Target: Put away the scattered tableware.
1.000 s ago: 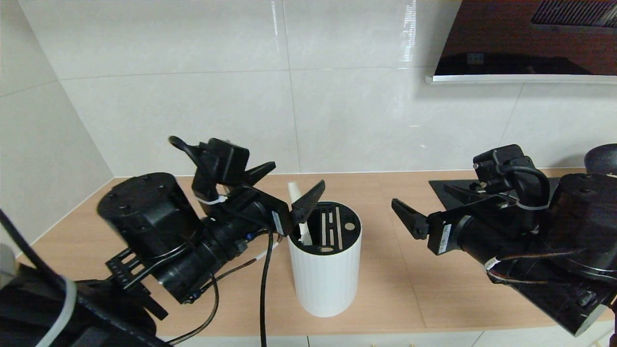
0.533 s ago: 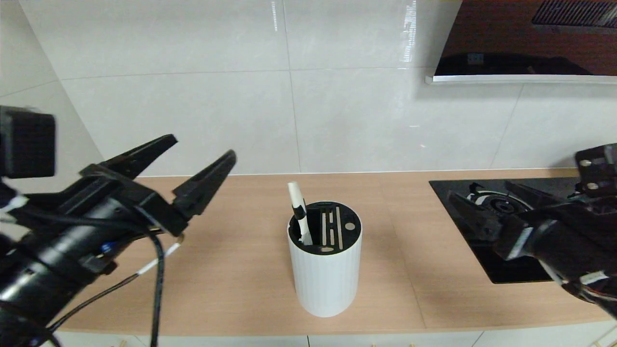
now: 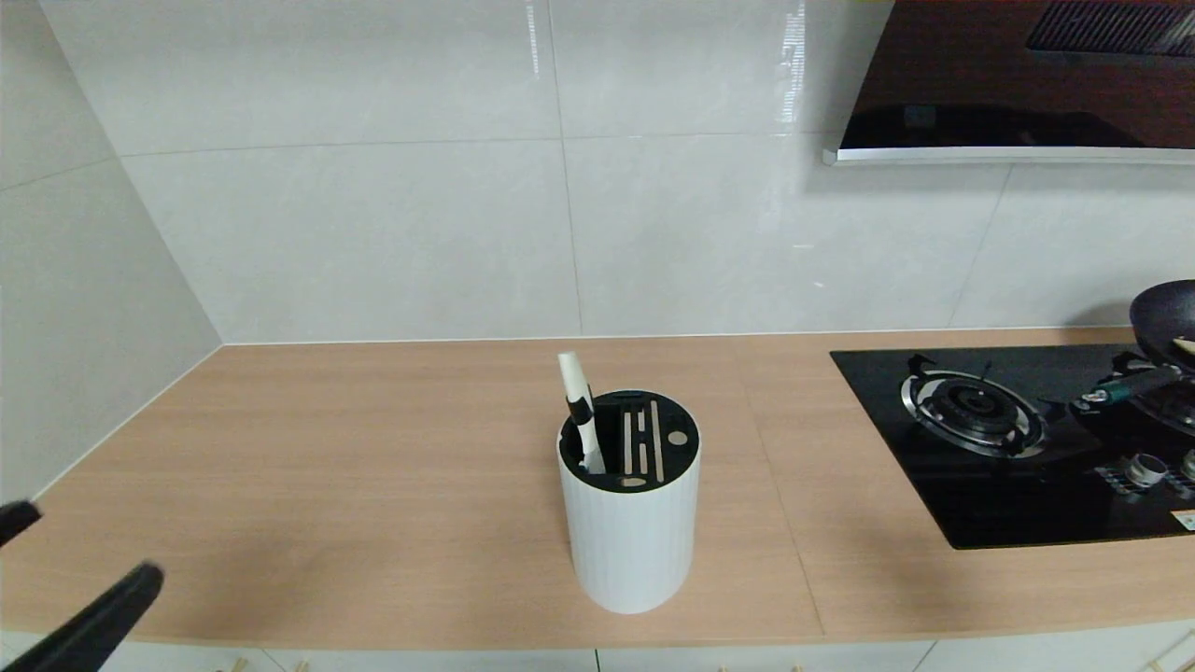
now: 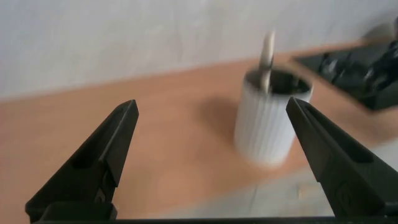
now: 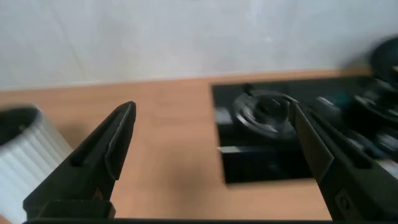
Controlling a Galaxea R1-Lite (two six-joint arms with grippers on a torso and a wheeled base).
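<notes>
Left gripper (image 4: 211, 106) first: jaws spread wide, nothing between them, and it is held well up at the near left edge of the counter (image 3: 373, 448), well apart from the work. Your right gripper (image 5: 211, 118) is wide open too and just as empty, looking across the wood toward the hob (image 5: 280, 124).

Now the thing that matters. The holder (image 3: 631, 523), that white ribbed cylinder with the black slotted top, stands upright near the front edge of the counter, about midway along it. In its big opening on the left side sits a white-handled utensil (image 3: 574, 392), handle up with a dark band round it, leaning a touch to the left. From the left wrist you get the same story: holder (image 4: 264, 121) ahead, handle (image 4: 267, 53) poking out of the top.

So where do you stand? That is the one piece of tableware I can pick out, and it is stowed. The narrow slots beside it look unfilled. Over on the hob a dark pan (image 3: 1162, 317) sits at the far right; I'd call that cookware, not your job. My read is that you're at the finish or very near it. If more pieces lie off to either side, these views don't tell me.
</notes>
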